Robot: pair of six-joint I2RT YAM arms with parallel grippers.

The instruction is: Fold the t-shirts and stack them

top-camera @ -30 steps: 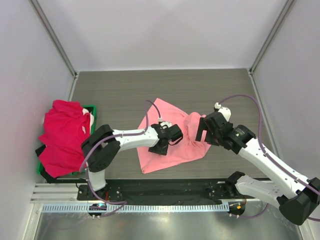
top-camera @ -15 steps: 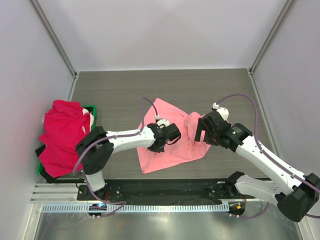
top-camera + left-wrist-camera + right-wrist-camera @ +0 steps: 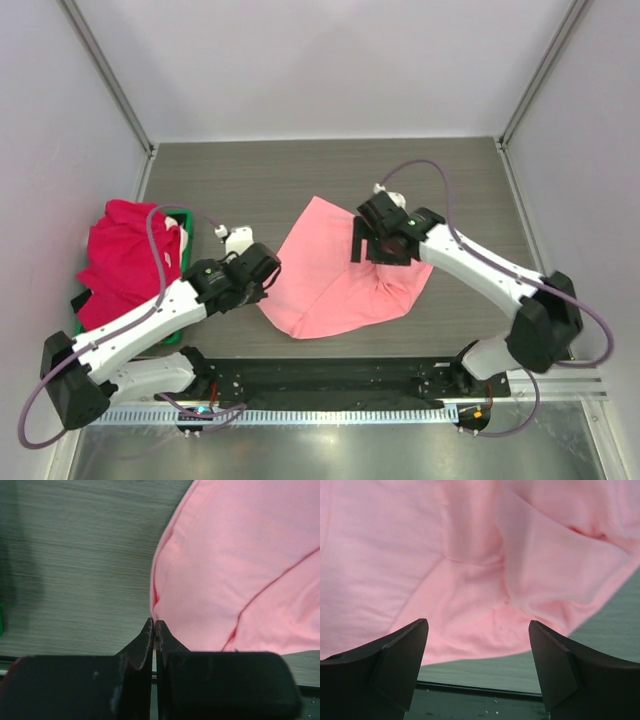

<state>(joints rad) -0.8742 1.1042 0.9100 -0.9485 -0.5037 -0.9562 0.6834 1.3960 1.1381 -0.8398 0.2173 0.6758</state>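
l gripper (image 3: 154, 626) pressed shut, pink t-shirt (image 3: 335, 285) edge pinched between its fingers; cloth spreads ahead & to its right on the table (image 3: 250, 180). r gripper (image 3: 477, 624) spread wide open, hovering over the shirt's rumpled part, cloth right under & ahead of it. red t-shirts (image 3: 122, 268) heaped on green tray (image 3: 183, 216), well off to l gripper's left.

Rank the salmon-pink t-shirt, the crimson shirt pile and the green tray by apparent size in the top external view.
1. Salmon-pink cotton t-shirt, spread out mid-table.
2. Crimson shirt pile, only slightly smaller, so these two are close.
3. Green tray: clearly smallest, since only slivers show beneath the pile.
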